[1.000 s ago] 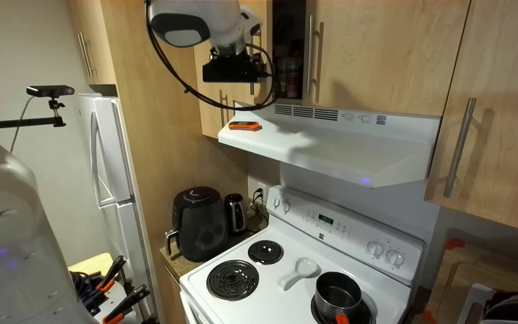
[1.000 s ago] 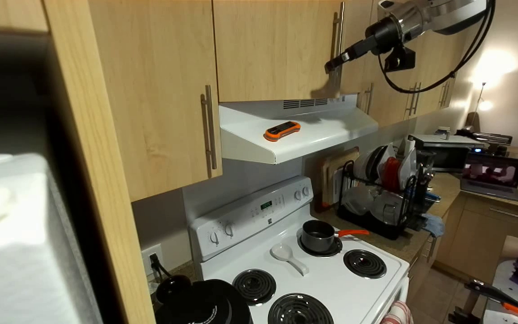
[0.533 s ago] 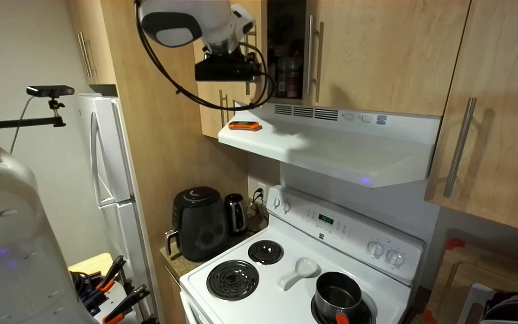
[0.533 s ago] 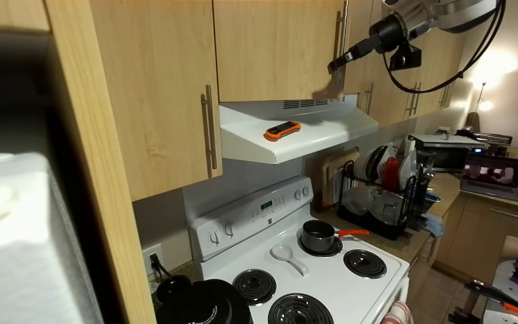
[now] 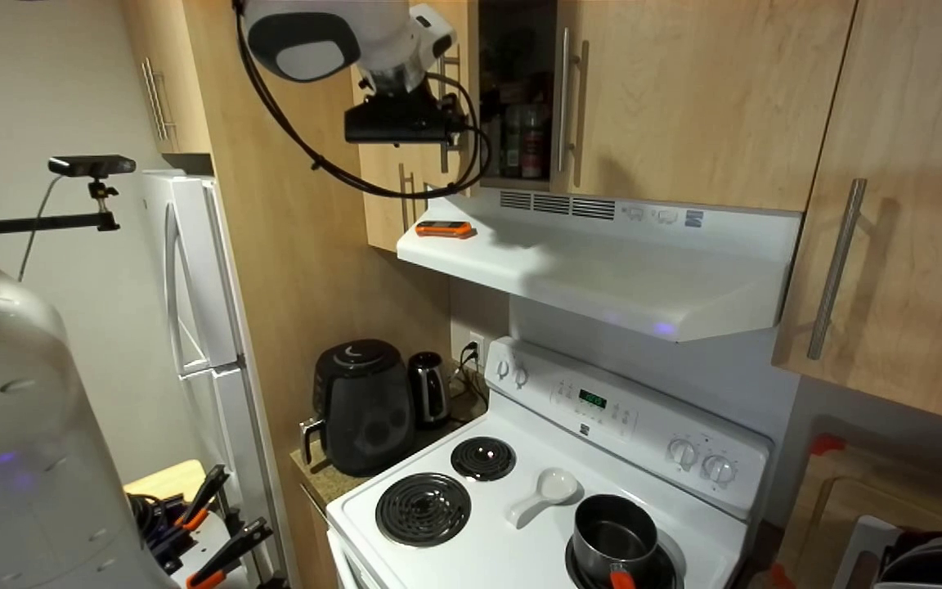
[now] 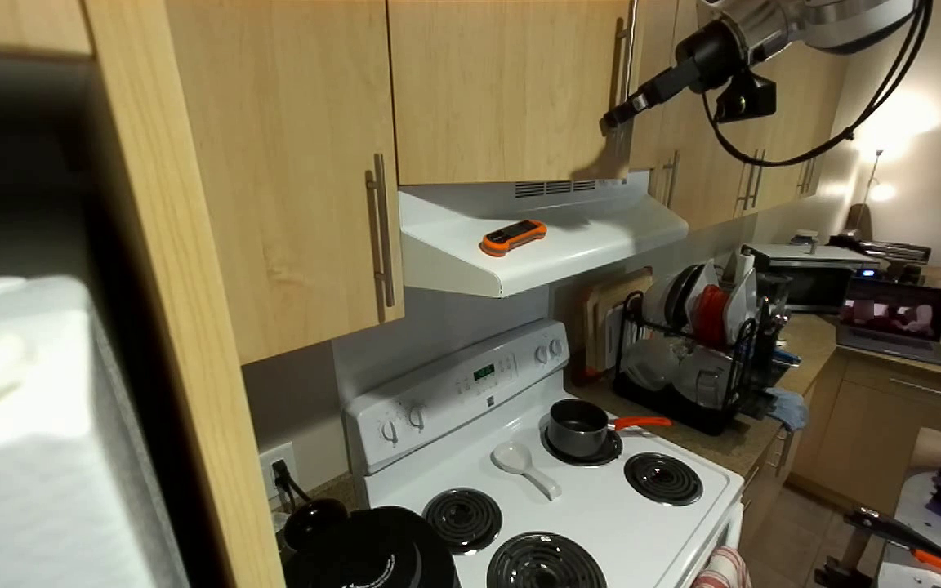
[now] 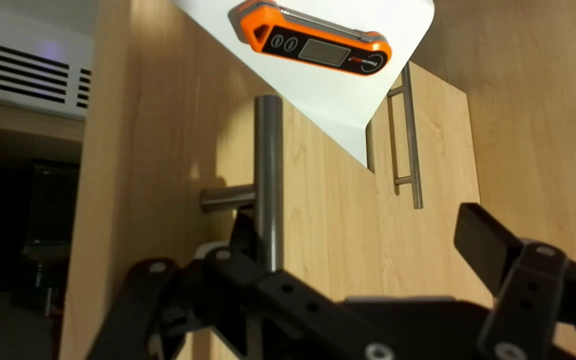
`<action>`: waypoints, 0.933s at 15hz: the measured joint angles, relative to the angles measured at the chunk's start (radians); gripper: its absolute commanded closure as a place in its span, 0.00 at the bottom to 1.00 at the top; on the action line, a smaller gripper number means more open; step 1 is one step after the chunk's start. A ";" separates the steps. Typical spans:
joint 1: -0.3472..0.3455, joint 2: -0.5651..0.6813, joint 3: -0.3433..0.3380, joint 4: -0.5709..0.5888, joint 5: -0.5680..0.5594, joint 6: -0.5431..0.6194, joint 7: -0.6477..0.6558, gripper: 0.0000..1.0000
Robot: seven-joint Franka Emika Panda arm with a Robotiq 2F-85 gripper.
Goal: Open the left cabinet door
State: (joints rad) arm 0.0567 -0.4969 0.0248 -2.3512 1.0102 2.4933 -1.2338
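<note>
The left cabinet door (image 6: 511,90), a light-wood panel, stands ajar; a dark gap shows beside its free edge in the wrist view and in an exterior view. Its metal bar handle (image 7: 268,145) runs vertically near that edge. My gripper (image 7: 368,237) is open at the handle: a black finger (image 7: 244,227) sits behind the bar, between it and the panel, whether touching I cannot tell. The opposite finger (image 7: 488,245) is well away, with only air between. An exterior view has the gripper (image 6: 611,122) tilted down across the handle's lower part; elsewhere the wrist hides it.
Jars (image 5: 530,147) stand inside the dark cabinet. A twin door (image 5: 700,98) adjoins the opening. An orange thermometer (image 7: 318,45) lies on the white range hood (image 5: 626,262), directly below. A farther cabinet handle (image 7: 410,145) and a tall wood side panel (image 5: 275,204) lie beyond the door.
The door has swung somewhat further open, and the dark gap with the jars is wider. My gripper has moved along with the handle, away from the cabinet front.
</note>
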 measured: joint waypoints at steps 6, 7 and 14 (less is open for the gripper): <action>0.017 -0.032 -0.001 -0.025 -0.046 0.009 0.046 0.00; 0.020 -0.037 -0.001 -0.029 -0.051 0.013 0.053 0.00; 0.058 -0.076 -0.001 -0.069 -0.085 0.060 0.110 0.00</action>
State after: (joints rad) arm 0.1146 -0.5727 0.0235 -2.4198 0.9249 2.5533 -1.1236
